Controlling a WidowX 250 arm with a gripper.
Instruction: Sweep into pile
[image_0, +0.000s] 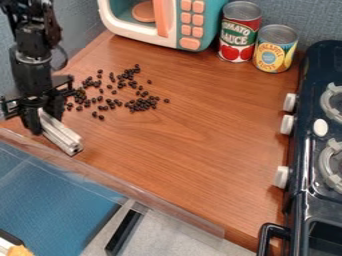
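Observation:
The black gripper (43, 119) hangs at the left side of the work surface, low over the wood. It is shut on a silver-white grooved bar (61, 133), which slants down and to the right from between its fingers. Small black beans (139, 104) lie scattered up and to the right of the bar, spread loosely with denser clusters at the right and left of the group. The leftmost beans lie right beside the gripper, which may hide some of them.
A toy microwave (184, 22) stands at the back, with a tomato sauce can (239, 32) and a pineapple can (275, 49) to its right. A dark toy stove (304, 150) lines the right edge. A clear plastic edge (100, 172) borders the wooden counter (194, 145) at the front left.

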